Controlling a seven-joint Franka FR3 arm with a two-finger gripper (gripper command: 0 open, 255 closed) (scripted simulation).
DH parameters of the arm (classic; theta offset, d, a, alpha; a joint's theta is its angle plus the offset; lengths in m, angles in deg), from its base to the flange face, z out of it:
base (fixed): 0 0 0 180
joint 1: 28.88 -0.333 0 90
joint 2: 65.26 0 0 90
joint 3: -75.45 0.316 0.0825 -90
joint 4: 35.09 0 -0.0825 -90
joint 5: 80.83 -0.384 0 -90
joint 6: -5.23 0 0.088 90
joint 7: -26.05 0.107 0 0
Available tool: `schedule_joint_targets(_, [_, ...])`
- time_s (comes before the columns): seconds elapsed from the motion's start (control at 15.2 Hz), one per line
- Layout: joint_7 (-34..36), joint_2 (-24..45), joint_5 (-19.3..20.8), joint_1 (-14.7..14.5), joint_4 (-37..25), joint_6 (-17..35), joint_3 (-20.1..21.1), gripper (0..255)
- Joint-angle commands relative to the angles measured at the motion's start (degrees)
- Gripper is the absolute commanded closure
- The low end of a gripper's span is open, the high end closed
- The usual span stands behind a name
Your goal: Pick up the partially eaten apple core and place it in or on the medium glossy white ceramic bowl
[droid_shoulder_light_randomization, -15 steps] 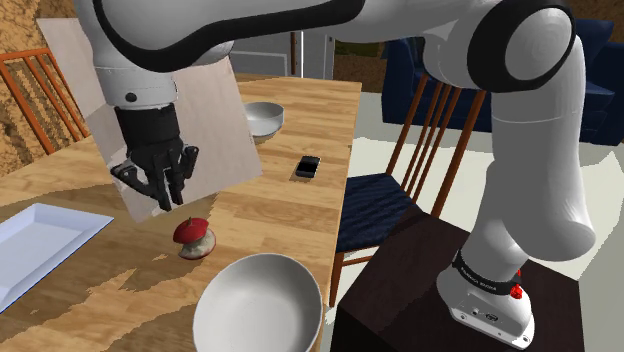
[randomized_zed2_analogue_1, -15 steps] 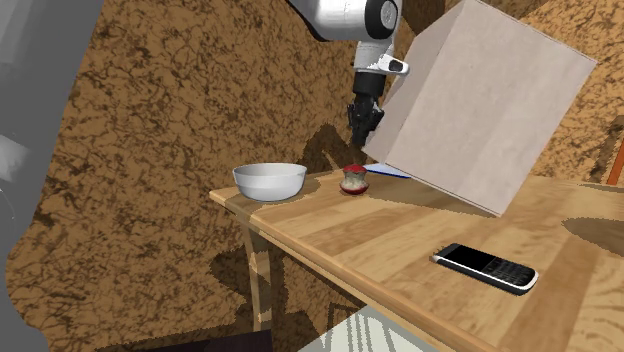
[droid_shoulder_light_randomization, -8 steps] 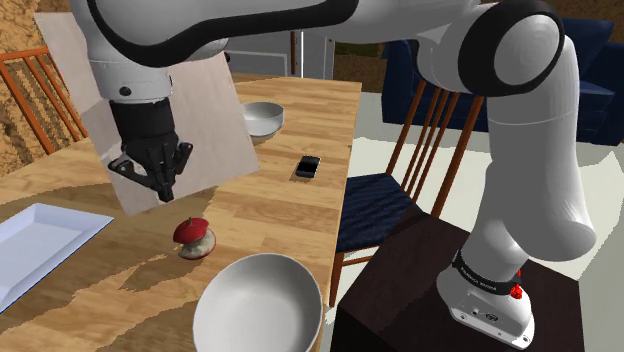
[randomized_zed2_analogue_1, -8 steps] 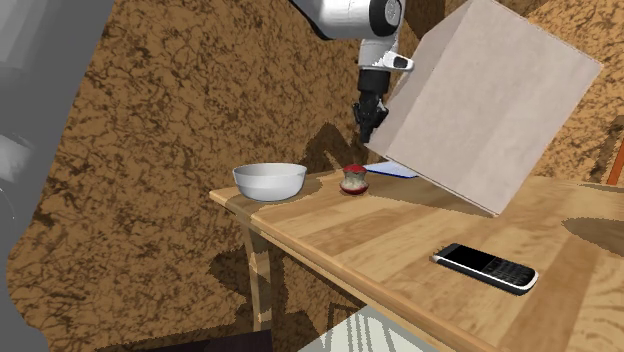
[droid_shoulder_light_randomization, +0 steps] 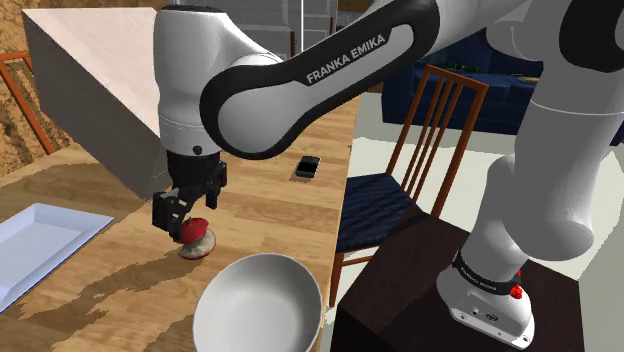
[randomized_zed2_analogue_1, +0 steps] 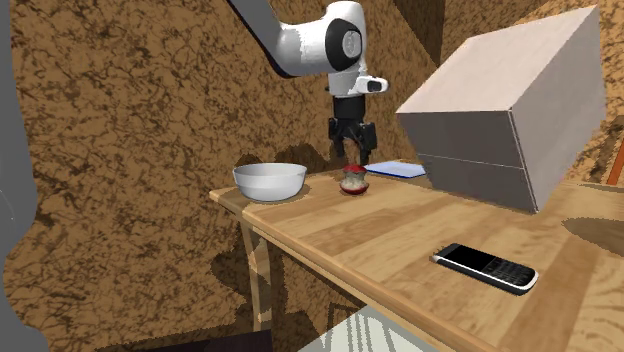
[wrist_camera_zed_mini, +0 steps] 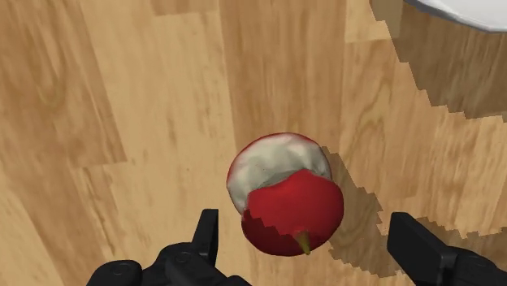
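Reaches down over the wooden table (droid_shoulder_light_randomization: 270, 215) with the tool (droid_shoulder_light_randomization: 184, 212) open, its two black fingers (wrist_camera_zed_mini: 208, 234) spread wide. Grips nothing. Hangs directly above the apple core (droid_shoulder_light_randomization: 195, 240), with one finger to each side of it in the wrist view and neither touching it. Hard to tell whether the fingertips are level with the top of the fruit or just over it.

Lying on the table: the apple core (wrist_camera_zed_mini: 284, 199), red skin at one end with a small stem, pale bitten flesh at the other. From the second exterior view, seen under the tool (randomized_zed2_analogue_1: 352, 152) as a small red and whitish shape (randomized_zed2_analogue_1: 353, 181) close to the table's end.

Just beside the core, toward the table's corner: a white bowl (droid_shoulder_light_randomization: 260, 310), upright, apart from the fruit. In the second exterior view, placed to the left of the core (randomized_zed2_analogue_1: 269, 181).

Elsewhere on the table: a large pale box (droid_shoulder_light_randomization: 95, 85), a flat white tray (droid_shoulder_light_randomization: 35, 245) near the shoulder view's left edge, and a dark phone (droid_shoulder_light_randomization: 308, 166) well apart from the core, near the long edge. Beside the table, a wooden chair (droid_shoulder_light_randomization: 395, 195) with a dark blue seat, next to the dark stand (droid_shoulder_light_randomization: 420, 300).
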Motion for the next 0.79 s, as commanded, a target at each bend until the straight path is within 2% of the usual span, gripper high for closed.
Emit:
schedule_joint_targets(0.0, [-0.36,-0.24,0.65,-0.08,2.64,3.70,0.02,0])
schedule_joint_targets(0.4, [0.72,2.74,2.29,-0.54,3.26,7.08,-0.22,0])
schedule_joint_targets(0.73, [0.72,2.74,2.29,-0.54,3.26,7.08,-0.22,0])
